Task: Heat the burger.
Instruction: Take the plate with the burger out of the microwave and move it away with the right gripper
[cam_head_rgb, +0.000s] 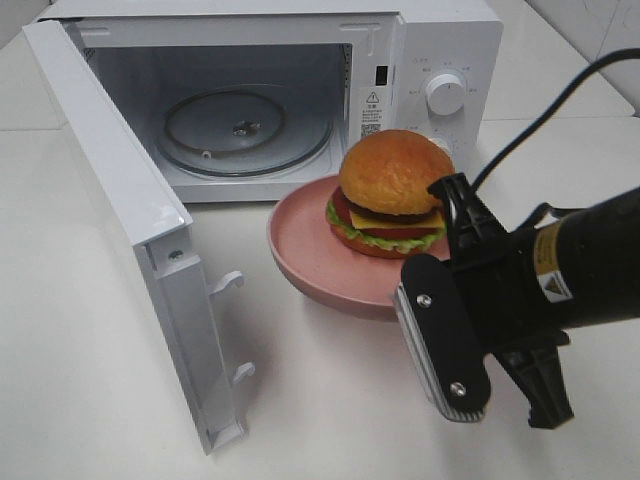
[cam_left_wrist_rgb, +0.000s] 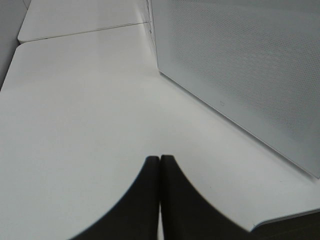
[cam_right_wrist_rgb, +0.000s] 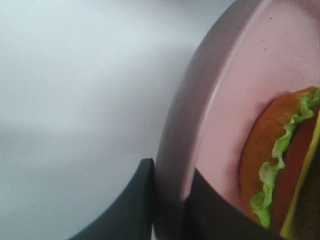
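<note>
1. Because the burger had to go inside, the microwave (cam_head_rgb: 300, 90) at the top of the high view stood with its door (cam_head_rgb: 130, 230) swung wide open.
2. The pink plate (cam_head_rgb: 315, 255) sat in the middle, just in front of the opening, ready to slide in.
3. The right gripper (cam_right_wrist_rgb: 170, 200) pinched the plate's rim, one finger on each side, probably to carry it.
4. The burger (cam_head_rgb: 390, 192) sat on the plate.
5. The left gripper (cam_left_wrist_rgb: 159, 195) was pressed together, holding nothing.

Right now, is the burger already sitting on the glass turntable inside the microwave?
No: the burger sits on the pink plate held up by the right gripper in front of the open microwave, whose turntable is bare.
</note>
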